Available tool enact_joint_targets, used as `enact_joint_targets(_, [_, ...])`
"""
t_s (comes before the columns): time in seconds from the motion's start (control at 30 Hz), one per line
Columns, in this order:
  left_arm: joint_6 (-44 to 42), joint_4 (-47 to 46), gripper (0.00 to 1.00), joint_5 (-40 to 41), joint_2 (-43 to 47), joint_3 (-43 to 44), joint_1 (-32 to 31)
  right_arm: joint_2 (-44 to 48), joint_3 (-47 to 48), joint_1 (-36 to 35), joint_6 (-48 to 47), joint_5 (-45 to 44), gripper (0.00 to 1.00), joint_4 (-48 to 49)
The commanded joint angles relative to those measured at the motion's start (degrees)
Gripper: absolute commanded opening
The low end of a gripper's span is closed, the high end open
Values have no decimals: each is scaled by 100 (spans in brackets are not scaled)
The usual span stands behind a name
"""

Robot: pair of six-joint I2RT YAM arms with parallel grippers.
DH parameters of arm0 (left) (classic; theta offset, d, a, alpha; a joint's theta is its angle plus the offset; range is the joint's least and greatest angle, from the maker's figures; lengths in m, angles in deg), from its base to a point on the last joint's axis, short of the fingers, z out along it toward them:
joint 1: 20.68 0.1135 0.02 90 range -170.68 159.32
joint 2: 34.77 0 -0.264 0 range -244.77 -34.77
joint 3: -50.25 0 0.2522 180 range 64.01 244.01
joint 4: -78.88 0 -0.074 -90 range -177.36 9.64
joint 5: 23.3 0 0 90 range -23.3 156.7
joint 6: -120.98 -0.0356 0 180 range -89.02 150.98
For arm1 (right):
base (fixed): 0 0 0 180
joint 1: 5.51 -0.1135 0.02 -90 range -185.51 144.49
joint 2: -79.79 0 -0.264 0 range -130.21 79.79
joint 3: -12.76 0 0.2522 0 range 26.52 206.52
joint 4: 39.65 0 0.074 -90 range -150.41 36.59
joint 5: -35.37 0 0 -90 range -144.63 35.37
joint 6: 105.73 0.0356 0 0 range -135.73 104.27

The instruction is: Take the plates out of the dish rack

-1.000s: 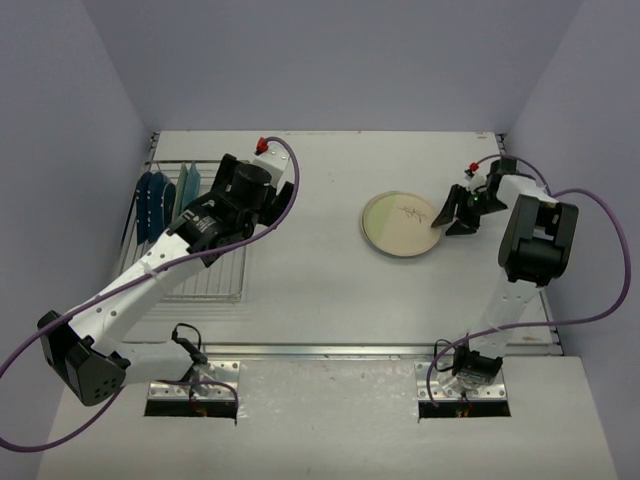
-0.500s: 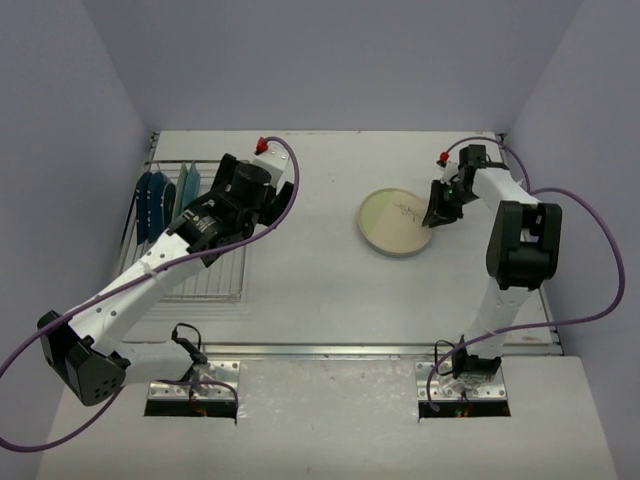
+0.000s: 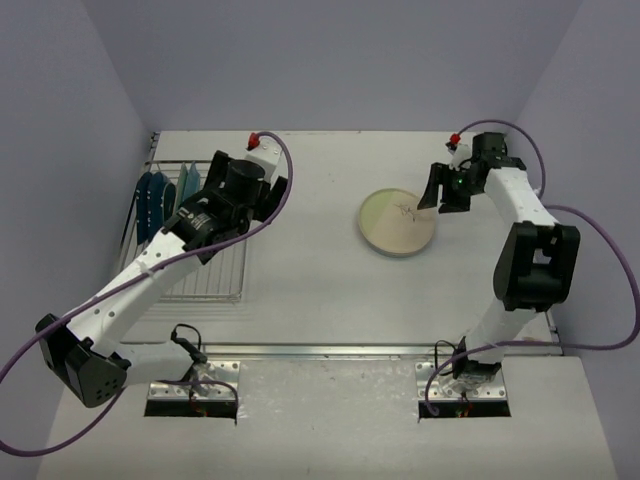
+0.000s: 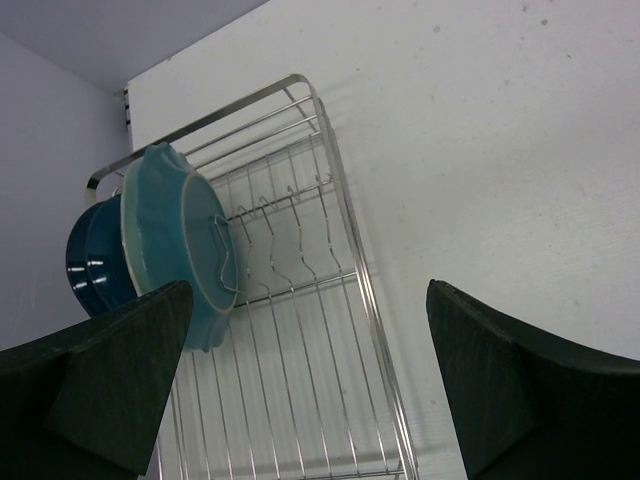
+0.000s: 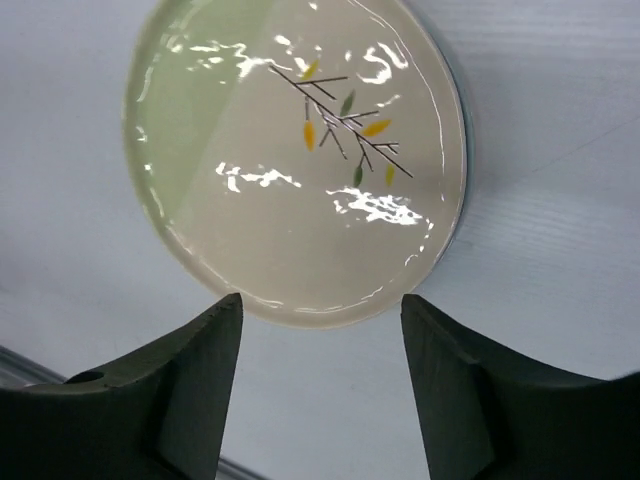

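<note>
A cream-and-light-green plate (image 3: 398,222) with a dark sprig lies flat on the white table, right of centre. My right gripper (image 3: 447,190) hovers open at its right edge. In the right wrist view the plate (image 5: 300,160) lies just beyond the gripper (image 5: 320,300), and nothing is between the fingers. The dish rack (image 3: 205,272) stands at the far left with a teal plate (image 3: 190,187) and a dark navy plate (image 3: 150,205) upright in it. My left gripper (image 3: 243,178) hangs wide open above the rack's right side. The left wrist view shows the gripper (image 4: 308,300) over bare rack bars (image 4: 300,380), right of the teal plate (image 4: 175,240) and the navy plate (image 4: 95,262).
Purple walls close the table on the left, back and right. Purple cables loop from both arms. A metal strip (image 3: 340,350) runs along the table's near edge, in front of the arm bases.
My right gripper went in to the plate's right edge, narrowed, then widened again and drew back a little. The plate slid slightly left. My left gripper shifted a little left over the rack.
</note>
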Motion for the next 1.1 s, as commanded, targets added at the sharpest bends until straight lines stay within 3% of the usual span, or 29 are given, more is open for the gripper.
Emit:
enact_joint_targets(0.0, [272,129,100,149,37,469,606,1279,-130,-37,-56,268,80,460])
enact_joint_targets(0.1, [472,380,98,-124,-176,645,1212,1846,-351,-86,-170,113,86,647])
enact_joint_targets(0.2, [700,581,92,-795,-519,881,2292,2474,-650,-122,-399,-109,99,862])
enact_joint_targets(0.4, [734,768,74,-1565,-1152,1170,3273,3284,-1225,-148,-686,-245,99,1026])
enact_joint_targets(0.63, [676,733,55,-1992,-1482,1160,3468,3581,-1512,-165,-702,-191,99,972])
enact_joint_targets(1.07, [700,652,44,-2427,-1849,1052,3645,3587,-1648,-165,-702,-141,99,988])
